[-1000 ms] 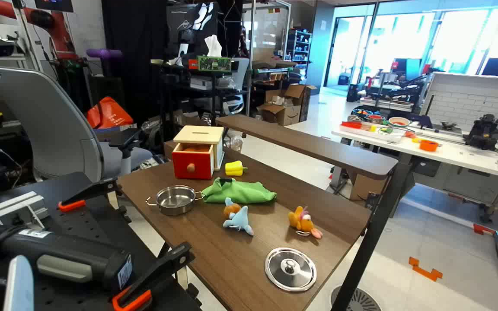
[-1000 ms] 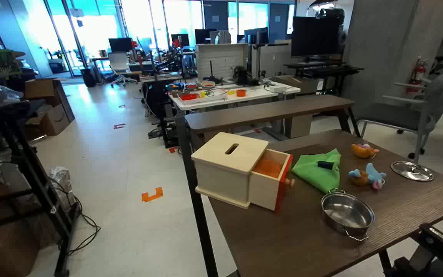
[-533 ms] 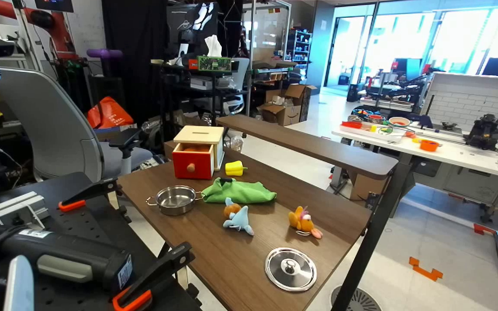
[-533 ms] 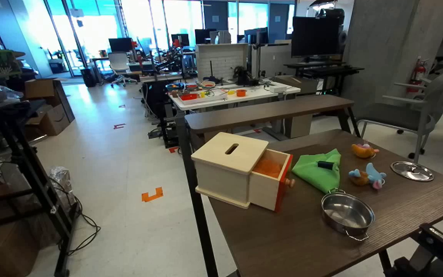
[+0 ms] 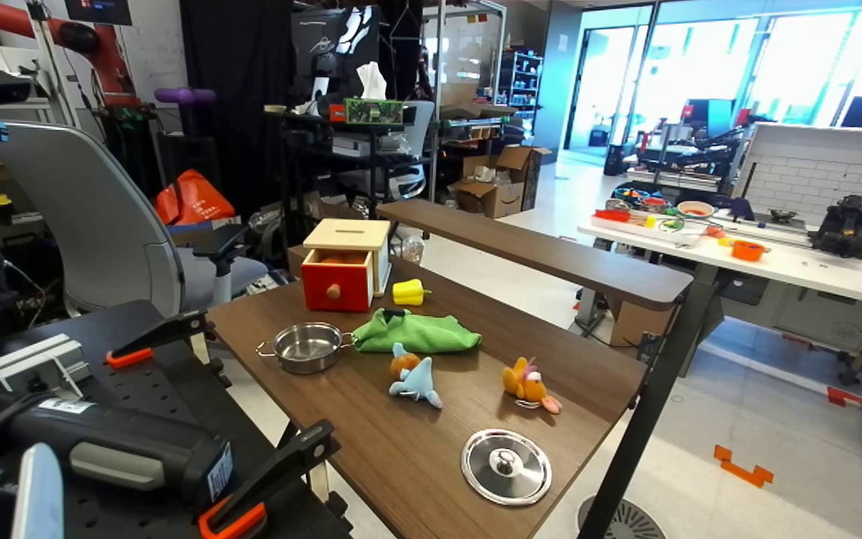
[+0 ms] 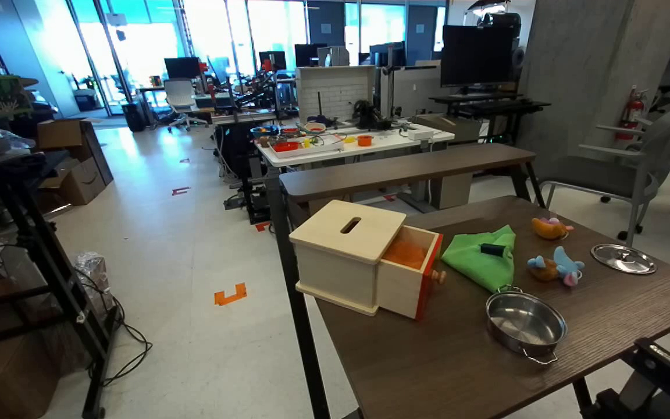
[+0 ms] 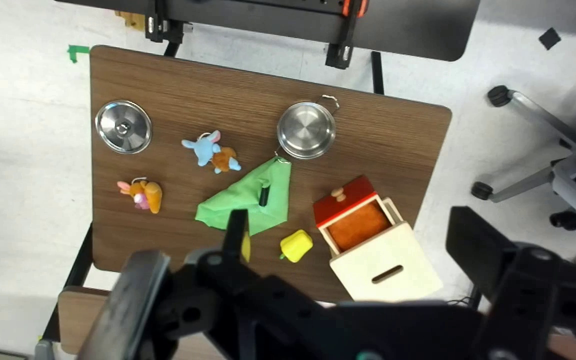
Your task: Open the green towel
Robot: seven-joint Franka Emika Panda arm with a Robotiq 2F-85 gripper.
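The towel (image 7: 248, 200) lies on the table (image 7: 378, 145), off to one side of the gripper (image 7: 350, 225) rather than beneath its middle: in the wrist view the jaws stand wide apart, gripping nothing, and their gap frames the box (image 7: 385, 257) with its drawer (image 7: 353, 197) partly out. The nearer finger (image 7: 237, 235) covers a bit of the towel's edge in that view, but both exterior views show the towel untouched, so the gripper is apparently well above it. I judge that the move calls for a shift away from the box, towards the blue toy (image 7: 204, 148), then a long descent. The towel's long axis slants from the pot (image 7: 306, 130) towards the orange toy's (image 7: 153, 196) end of the table, oblique to the line along which the jaws close, so a turn of the wrist may help. The towel is folded over, with a dark stub (image 7: 264, 196) on it or poking from it; I cannot tell which. The surface is flat wood grain, and the towel will probably slide on it. Room is tight: the pot's handle (image 6: 509, 286) seems to touch one corner, the pepper (image 7: 296, 246) sits near another, and the blue toy is just beside. Drawing that first corner sideways could tow the pot along.
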